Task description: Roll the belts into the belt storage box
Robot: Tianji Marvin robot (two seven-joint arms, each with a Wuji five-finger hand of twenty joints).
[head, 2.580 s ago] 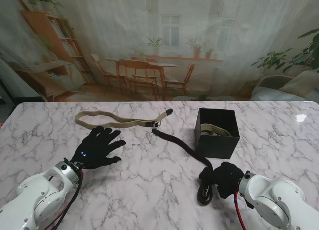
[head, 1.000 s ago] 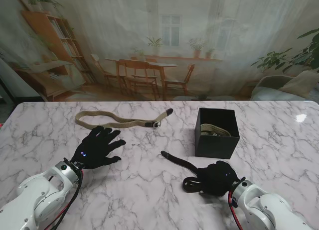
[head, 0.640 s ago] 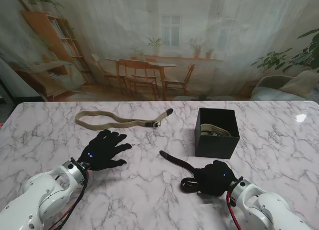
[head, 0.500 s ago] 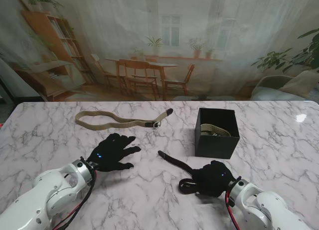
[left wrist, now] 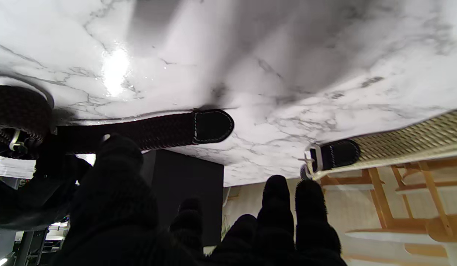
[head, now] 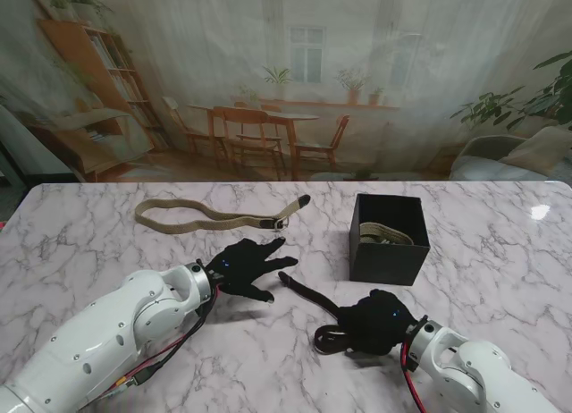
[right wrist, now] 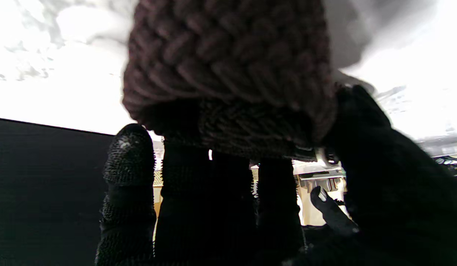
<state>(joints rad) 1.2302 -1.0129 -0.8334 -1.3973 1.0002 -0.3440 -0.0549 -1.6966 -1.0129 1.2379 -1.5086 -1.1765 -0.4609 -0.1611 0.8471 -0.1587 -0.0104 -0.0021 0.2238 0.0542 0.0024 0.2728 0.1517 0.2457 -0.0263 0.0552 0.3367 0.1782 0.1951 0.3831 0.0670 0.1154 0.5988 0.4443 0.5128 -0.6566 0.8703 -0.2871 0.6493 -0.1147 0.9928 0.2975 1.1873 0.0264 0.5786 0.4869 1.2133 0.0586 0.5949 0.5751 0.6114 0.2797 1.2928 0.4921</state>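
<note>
A dark woven belt (head: 308, 294) lies in the middle of the table, its free tip (left wrist: 210, 125) pointing left. My right hand (head: 375, 322) is shut on its rolled end (right wrist: 228, 74), with a small loop sticking out on the left side. My left hand (head: 241, 265) is open with fingers (left wrist: 287, 207) spread, just left of the belt's tip and holding nothing. A tan belt (head: 214, 218) lies stretched out farther from me on the left. The black storage box (head: 389, 252) stands beyond my right hand, and a rolled tan belt (head: 384, 237) lies inside it.
The tan belt's dark buckle end (left wrist: 333, 157) lies close beyond my left fingertips. The box wall (right wrist: 47, 184) fills one side of the right wrist view, close to that hand. The marble table top (head: 500, 252) stretches right of the box.
My left hand has swept right from the table's left part to the dark belt's tip. The right hand has drawn the belt in, so its loose tail is shorter and shifted slightly left.
</note>
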